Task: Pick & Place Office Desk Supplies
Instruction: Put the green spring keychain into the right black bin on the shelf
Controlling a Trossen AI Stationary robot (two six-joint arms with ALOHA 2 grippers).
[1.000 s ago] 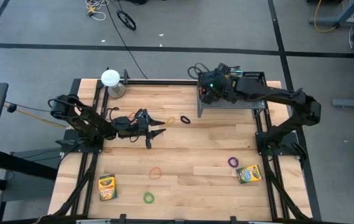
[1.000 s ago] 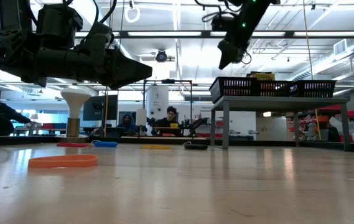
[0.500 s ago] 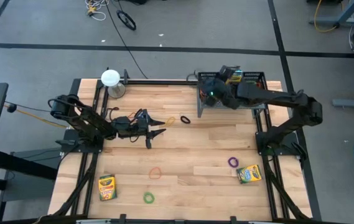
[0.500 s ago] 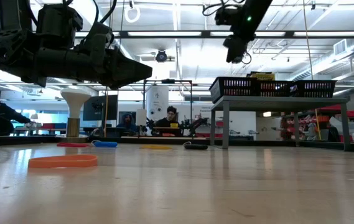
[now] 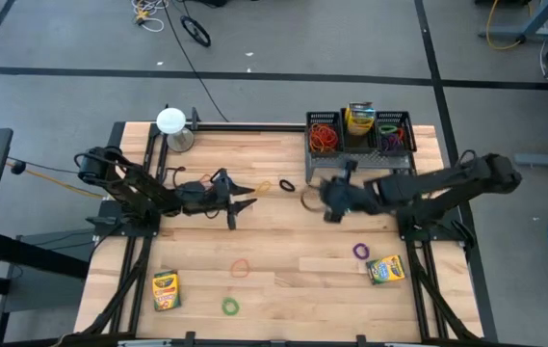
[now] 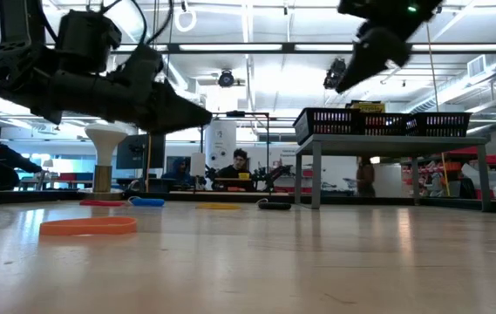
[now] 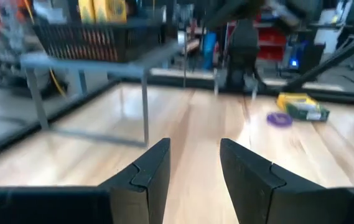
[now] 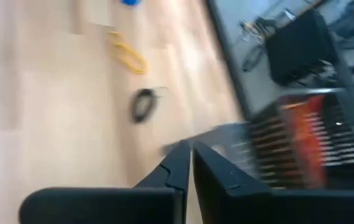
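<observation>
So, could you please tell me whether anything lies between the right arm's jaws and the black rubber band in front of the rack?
Nothing visible does. The right gripper hangs above bare wood, jaws almost shut and holding nothing. The black rubber band lies toward the left arm from it, with the yellow band just beyond, not between. The rack stands off to the side.

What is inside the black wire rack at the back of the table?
The rack holds orange rubber bands in one compartment, a yellow crayon box in the middle and purple bands in another. What lies beneath them is covered.
</observation>
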